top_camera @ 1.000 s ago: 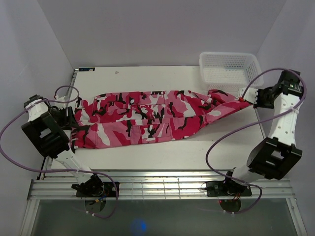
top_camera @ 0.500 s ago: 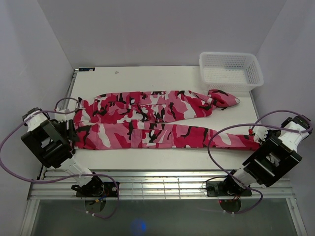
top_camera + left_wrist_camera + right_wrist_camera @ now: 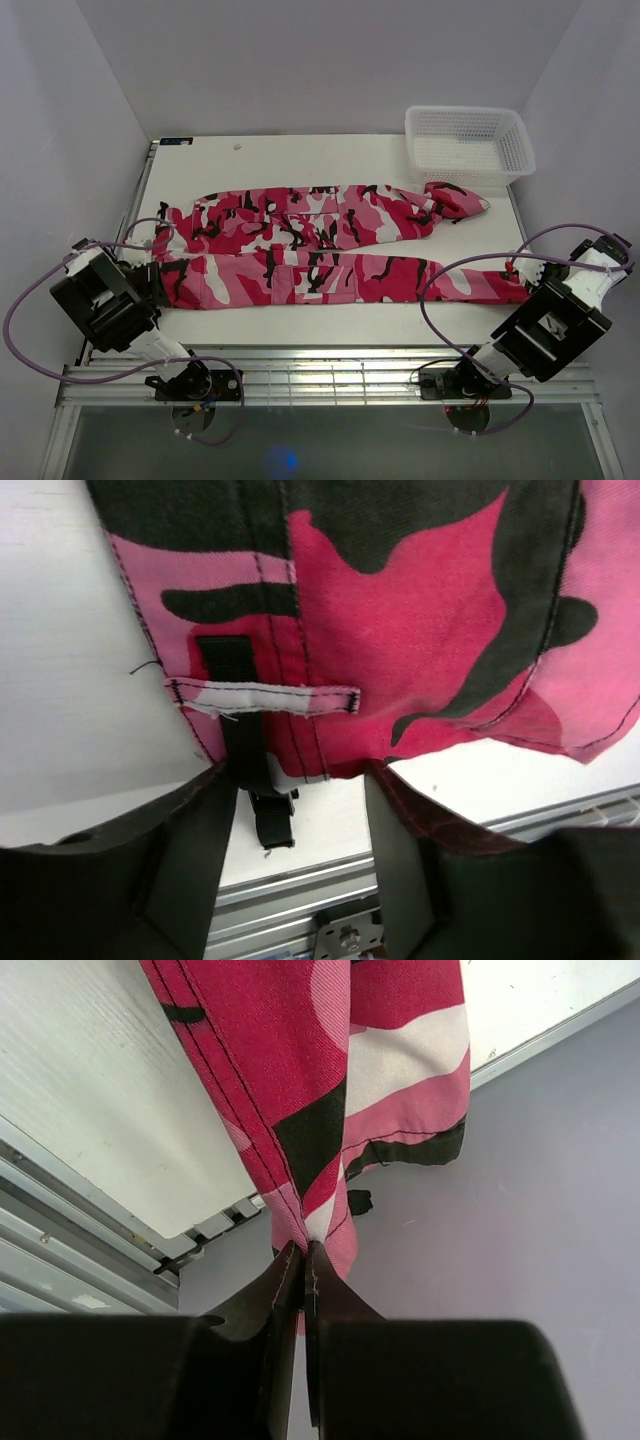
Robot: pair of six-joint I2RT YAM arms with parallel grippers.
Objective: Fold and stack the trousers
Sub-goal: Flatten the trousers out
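Moved: trousers (image 3: 300, 240), waist end pulled nearer the front edge by left gripper (image 3: 300, 780).
Surface: white table (image 3: 300, 160); lilac walls (image 3: 300, 60); white mesh basket (image 3: 465, 108) at far right.
Axis: left-right, waist left, hems right.
Jaws: left apart around waist edge; right gripper (image 3: 303, 1250) pinching near hem.

Robot lab test cell is indicated: white tabletop (image 3: 300, 160) boxed in by plain walls (image 3: 330, 70), alu. rail (image 3: 320, 378) fitted at near edge.

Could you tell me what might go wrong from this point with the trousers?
1. The right gripper pinches only a thin hem fold of the trousers, at the edge of the table; a pull could slip it free.
2. The left gripper stands open around the waistband, so that end is unanchored and may drag or bunch.
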